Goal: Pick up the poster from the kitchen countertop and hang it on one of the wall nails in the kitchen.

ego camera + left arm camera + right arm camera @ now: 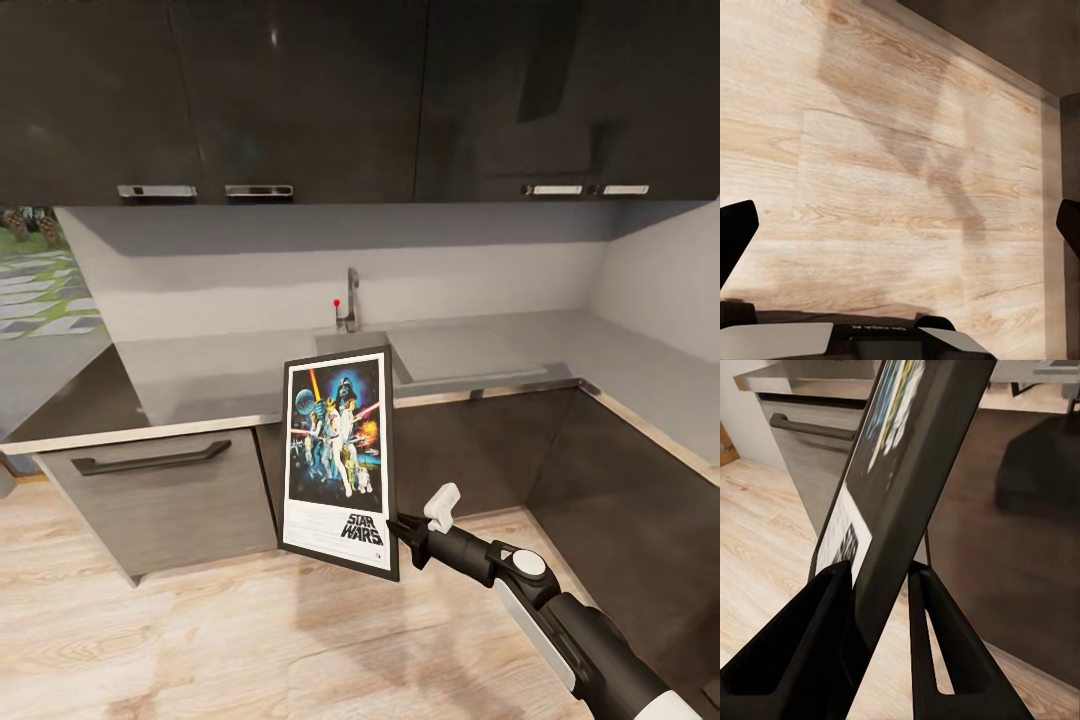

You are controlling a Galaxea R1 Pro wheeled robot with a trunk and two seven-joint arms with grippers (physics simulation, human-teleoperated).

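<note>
The Star Wars poster hangs upright in the air in front of the dark base cabinets, black frame and white border facing me. My right gripper is shut on its lower right edge; in the right wrist view both black fingers clamp the frame. Behind it runs the grey kitchen countertop with its inset sink and tap. My left gripper is open over the wooden floor, fingertips far apart with nothing between them. No wall nail can be made out on the light grey wall.
Dark upper cabinets hang above the backsplash. The countertop bends toward me at the right. A drawer with a long handle sits at the left. Wooden floor lies open in front of the cabinets.
</note>
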